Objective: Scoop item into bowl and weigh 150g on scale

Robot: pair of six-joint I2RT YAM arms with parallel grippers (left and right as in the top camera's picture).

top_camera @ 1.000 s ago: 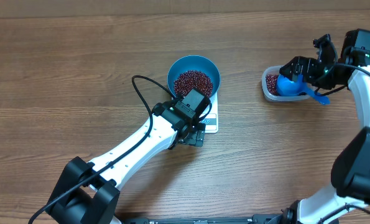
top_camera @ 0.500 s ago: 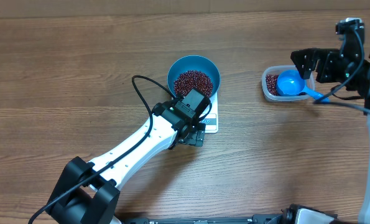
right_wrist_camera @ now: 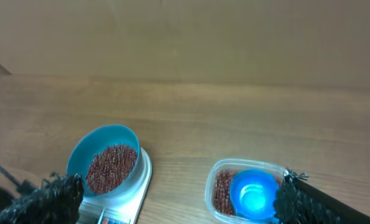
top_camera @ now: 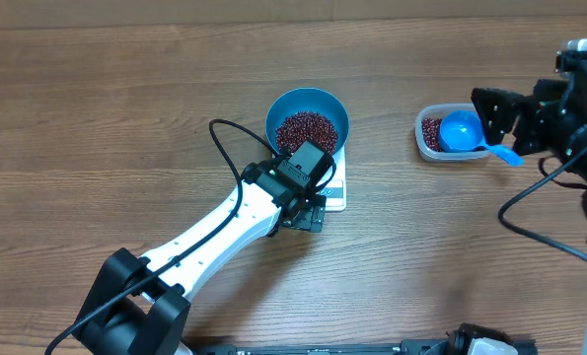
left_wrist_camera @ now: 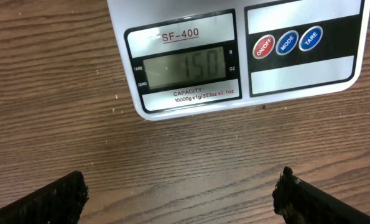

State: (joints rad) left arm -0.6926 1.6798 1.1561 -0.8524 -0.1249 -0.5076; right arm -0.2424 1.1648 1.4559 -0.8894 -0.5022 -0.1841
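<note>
Insp. report, both arms.

L arm: my left claw is released, fingers spread wide, nothing btwn them. It hangs over bare table just in front of the scale, at the edge carrying the readout. No contact w/ scale seen. In the overhead view my wrist covers that front edge, so the tips themselves don't show there.

Scale: white, sq., flat on table near centre. Display reads 150, g marker at its side. Label SF-400 above it. Three round buttons to the right: red ON/OFF, blue MODE, blue TARE.

Bowl: bright blue, round, upright, seated on scale's far part; approx. as wide as the platform. White corner of the scale shows at its lower right.

Beans: dark red-brown, loose heap filling the bowl's bottom, blue wall clear above them all round. None seen spilled on table.

R arm: my right claw is also released, fingers wide apart, empty. It is held high at the table's right side, looking down across tub and bowl. Not touching anything.

Tub: clear plastic, rounded-rect., well right of the scale. More beans lie in its left half.

Scoop: small, blue, cup sitting in tub's right half, open side up, handle sticking out over the right rim. Free of my grip.
</note>
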